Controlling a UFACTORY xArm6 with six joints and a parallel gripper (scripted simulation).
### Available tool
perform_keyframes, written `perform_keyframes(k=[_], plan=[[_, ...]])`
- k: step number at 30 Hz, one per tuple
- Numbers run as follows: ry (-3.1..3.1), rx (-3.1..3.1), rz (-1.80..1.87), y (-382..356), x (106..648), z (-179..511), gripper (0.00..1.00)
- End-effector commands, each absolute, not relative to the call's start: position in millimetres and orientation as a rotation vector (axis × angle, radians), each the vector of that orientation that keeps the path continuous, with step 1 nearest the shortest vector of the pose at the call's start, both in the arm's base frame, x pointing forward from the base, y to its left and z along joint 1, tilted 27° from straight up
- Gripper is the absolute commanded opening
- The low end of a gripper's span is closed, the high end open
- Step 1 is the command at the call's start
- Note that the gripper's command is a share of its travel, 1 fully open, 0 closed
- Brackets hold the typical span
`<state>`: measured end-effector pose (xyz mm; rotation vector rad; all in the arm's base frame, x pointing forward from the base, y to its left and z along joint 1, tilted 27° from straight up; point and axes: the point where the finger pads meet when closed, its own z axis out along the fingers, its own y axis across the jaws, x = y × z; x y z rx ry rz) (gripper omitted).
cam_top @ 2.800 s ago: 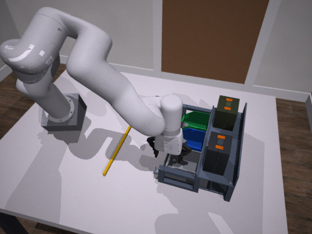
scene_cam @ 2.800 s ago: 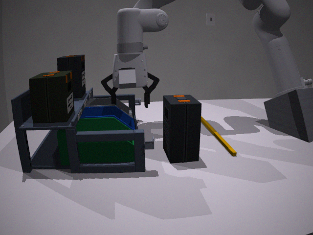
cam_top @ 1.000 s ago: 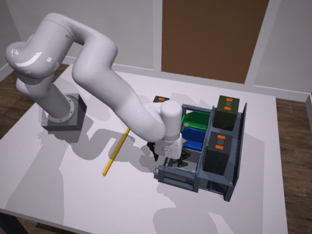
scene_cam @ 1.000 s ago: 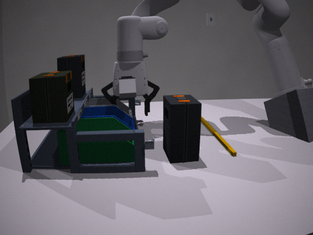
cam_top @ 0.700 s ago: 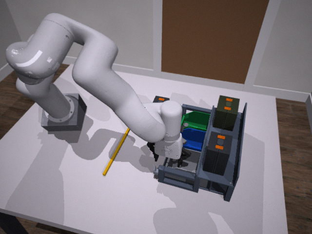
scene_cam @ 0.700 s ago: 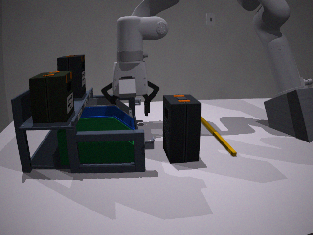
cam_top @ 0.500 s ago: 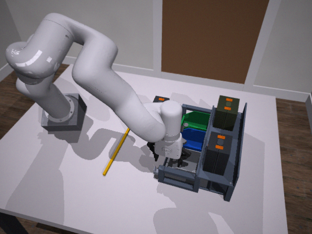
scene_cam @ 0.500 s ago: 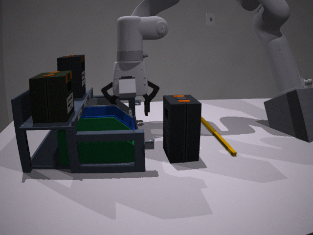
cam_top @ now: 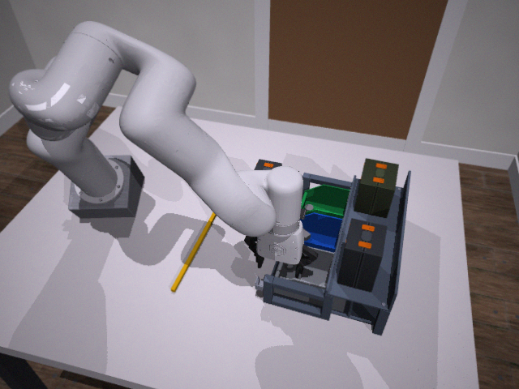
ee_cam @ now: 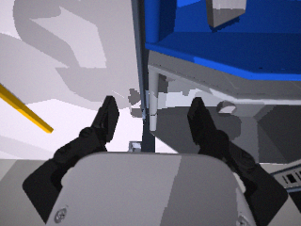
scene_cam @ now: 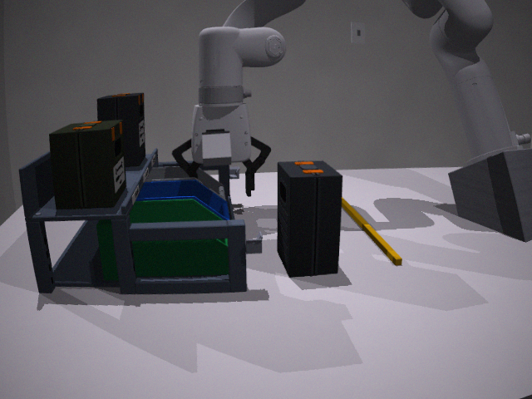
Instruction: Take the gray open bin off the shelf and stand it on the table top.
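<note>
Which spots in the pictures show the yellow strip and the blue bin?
Yellow strip (cam_top: 193, 252) (scene_cam: 372, 236) (ee_cam: 24, 112): top, exterior, wrist; along its length.
Blue bin (cam_top: 322, 228) (scene_cam: 171, 189) (ee_cam: 226, 47): top, exterior, wrist; inside.

The pale table (cam_top: 209, 335) (scene_cam: 258, 335) directly carries the shelf (cam_top: 296, 285) (scene_cam: 184, 230), a yellow bar (cam_top: 192, 253) (scene_cam: 372, 236), and an upright dark case (cam_top: 271, 162) (scene_cam: 310, 221).

A white table (cam_top: 201, 327) (scene_cam: 386, 335) carrying a bolted robot arm (cam_top: 159, 109) (scene_cam: 219, 64) and a bin shelf (cam_top: 295, 284) (scene_cam: 184, 230) suggests a workshop or lab.
</note>
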<state>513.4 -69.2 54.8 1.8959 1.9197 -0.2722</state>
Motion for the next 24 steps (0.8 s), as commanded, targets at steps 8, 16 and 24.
perform_keyframes(k=[8, 16, 24], plan=[[1.918, 1.894, -0.268, -68.5, 514.7, 56.7, 1.00], [1.918, 1.894, -0.268, -68.5, 514.7, 56.7, 0.00], [1.918, 1.894, -0.268, -68.5, 514.7, 56.7, 0.00]])
